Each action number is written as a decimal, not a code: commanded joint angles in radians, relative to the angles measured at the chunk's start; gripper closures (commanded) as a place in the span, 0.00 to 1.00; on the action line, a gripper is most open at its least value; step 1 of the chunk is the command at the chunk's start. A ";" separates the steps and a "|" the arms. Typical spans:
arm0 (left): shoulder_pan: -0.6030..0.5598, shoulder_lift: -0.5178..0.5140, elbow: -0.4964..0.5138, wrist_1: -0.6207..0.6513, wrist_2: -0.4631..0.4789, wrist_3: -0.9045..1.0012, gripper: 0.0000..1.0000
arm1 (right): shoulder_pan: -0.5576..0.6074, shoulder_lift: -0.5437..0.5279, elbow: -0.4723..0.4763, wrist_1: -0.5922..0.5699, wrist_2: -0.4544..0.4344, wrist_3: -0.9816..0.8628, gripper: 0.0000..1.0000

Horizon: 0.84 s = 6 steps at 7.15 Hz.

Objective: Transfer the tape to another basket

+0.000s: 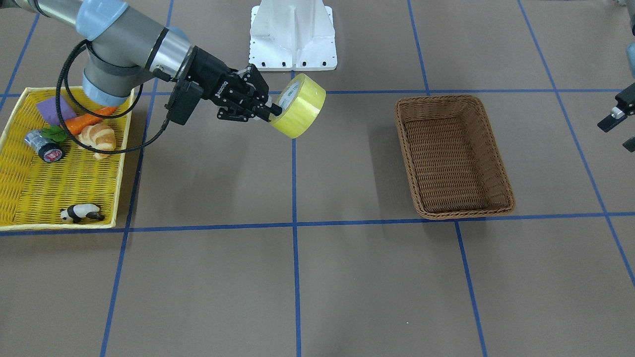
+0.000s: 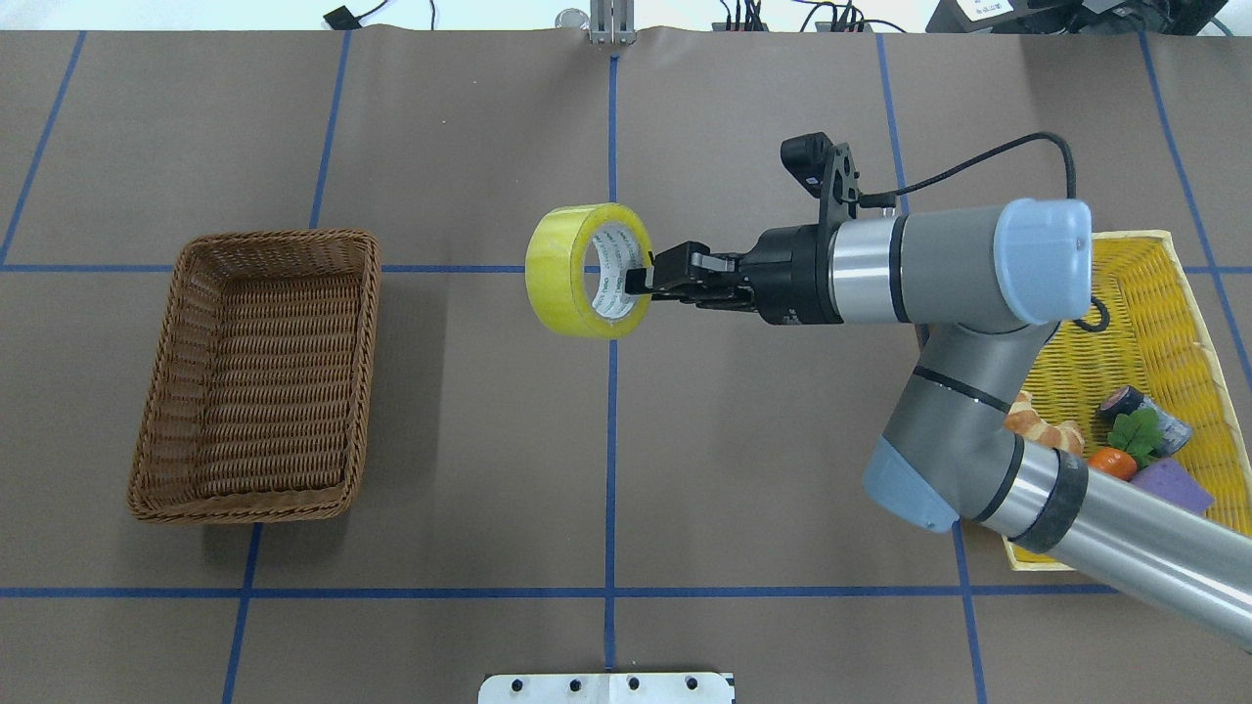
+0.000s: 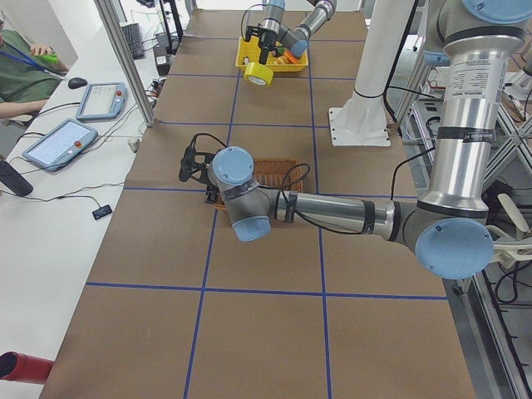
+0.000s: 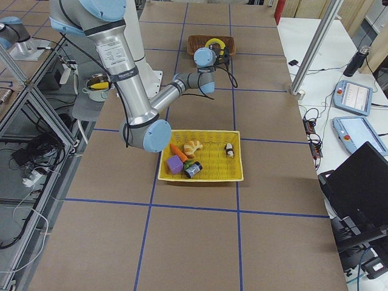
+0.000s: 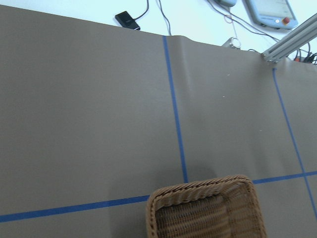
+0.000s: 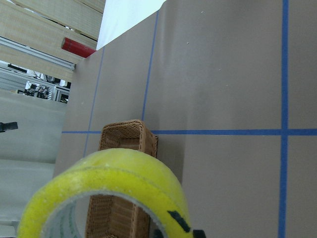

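The yellow tape (image 1: 300,111) hangs in the air over the middle of the table, held on edge by my right gripper (image 1: 274,110), which is shut on the tape's wall, one finger inside the white core. In the overhead view the tape (image 2: 562,269) is to the right of the brown wicker basket (image 2: 279,235), well apart from it, with the right gripper (image 2: 641,279) to the right of it. The basket (image 1: 446,97) holds nothing. The right wrist view shows the tape (image 6: 109,173) close up, the basket (image 6: 126,136) beyond. My left gripper (image 1: 622,131) is open and empty beside the basket.
A flat yellow tray (image 1: 59,90) under the right arm holds a croissant (image 1: 99,136), a carrot (image 1: 84,121), a purple block (image 1: 52,110), a silver cylinder (image 1: 44,145) and a panda figure (image 1: 79,213). The white robot base (image 1: 292,34) stands behind the tape.
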 commanded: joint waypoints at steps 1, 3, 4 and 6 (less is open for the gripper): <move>0.007 0.001 0.023 -0.238 0.008 -0.190 0.02 | -0.139 -0.018 0.001 0.126 -0.193 0.012 1.00; 0.074 0.006 0.046 -0.577 0.118 -0.521 0.02 | -0.207 -0.016 0.010 0.135 -0.288 0.011 1.00; 0.123 0.004 0.049 -0.679 0.161 -0.673 0.02 | -0.228 -0.016 0.007 0.187 -0.302 0.009 1.00; 0.177 -0.028 0.021 -0.707 0.168 -0.902 0.02 | -0.260 -0.016 0.006 0.287 -0.313 0.012 1.00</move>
